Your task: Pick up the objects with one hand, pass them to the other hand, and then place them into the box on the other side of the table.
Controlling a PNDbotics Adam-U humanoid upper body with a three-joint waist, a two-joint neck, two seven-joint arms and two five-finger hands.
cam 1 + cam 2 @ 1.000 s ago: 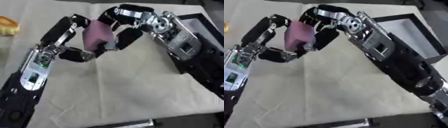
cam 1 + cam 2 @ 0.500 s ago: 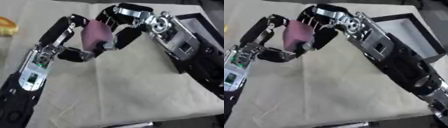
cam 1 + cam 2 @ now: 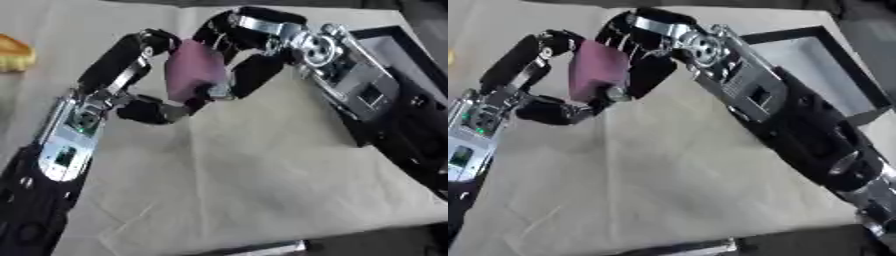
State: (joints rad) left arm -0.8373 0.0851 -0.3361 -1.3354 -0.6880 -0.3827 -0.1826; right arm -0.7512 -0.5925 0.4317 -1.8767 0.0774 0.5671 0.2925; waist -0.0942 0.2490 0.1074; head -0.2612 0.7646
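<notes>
A mauve-pink block (image 3: 194, 70) hangs above the middle of the cloth, held between both hands. My left hand (image 3: 118, 62) comes in from the lower left, with fingers curled over the block's top and the thumb (image 3: 157, 111) under it. From the right my right hand (image 3: 262, 27) reaches in, its fingers arched over the block's upper edge and its thumb (image 3: 254, 75) pressed on the right face. The black-rimmed box (image 3: 785, 35) with a pale grey floor lies at the right edge of the table, behind my right forearm.
A yellow-orange object (image 3: 16, 52) lies at the far left edge of the table. The beige cloth (image 3: 254, 170) covers the table below the hands. A small silver thing (image 3: 282, 247) shows at the front edge.
</notes>
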